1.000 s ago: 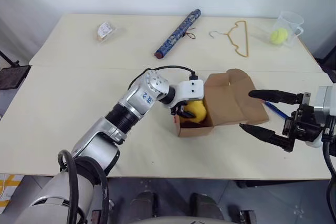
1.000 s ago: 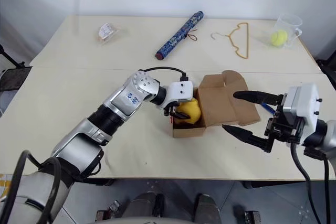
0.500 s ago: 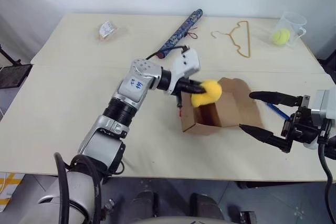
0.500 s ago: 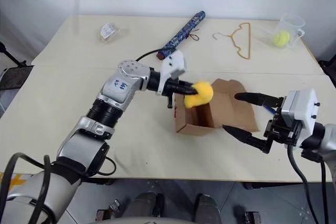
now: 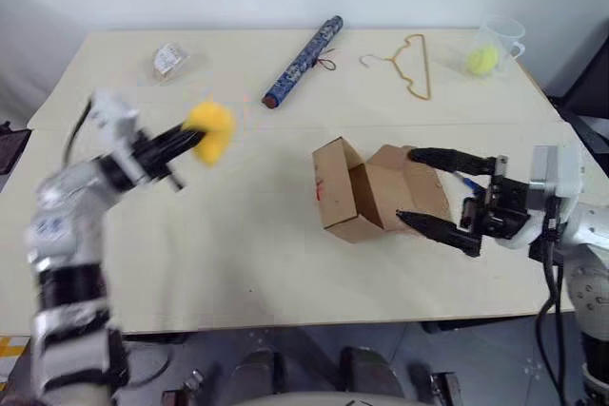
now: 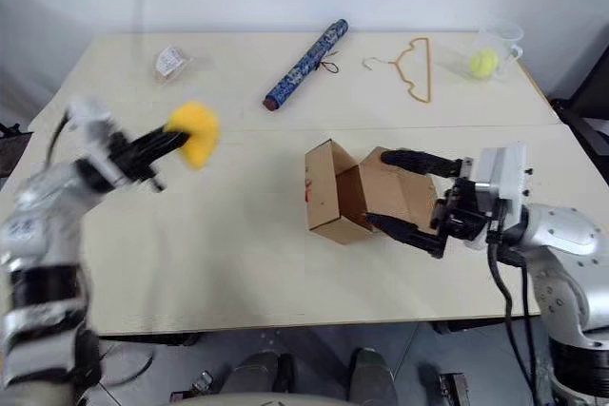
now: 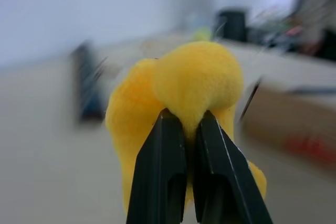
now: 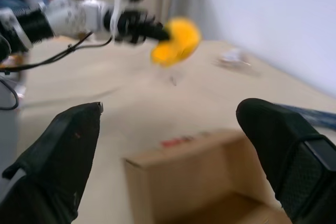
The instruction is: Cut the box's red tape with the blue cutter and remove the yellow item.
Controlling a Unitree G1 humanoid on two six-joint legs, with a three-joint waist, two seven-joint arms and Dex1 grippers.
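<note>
Left gripper [image 5: 190, 136] pinching yellow item [image 5: 211, 132], frame left, clear of opened box [image 5: 366, 199]. Right gripper [image 5: 440, 195] gaping, empty. Set-down remaining.

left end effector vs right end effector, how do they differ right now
The left end effector is shut on the yellow item, held in the air away from the box. The right end effector is open and holds nothing, its fingers spread beside the box's flaps. Both have two black fingers.
</note>
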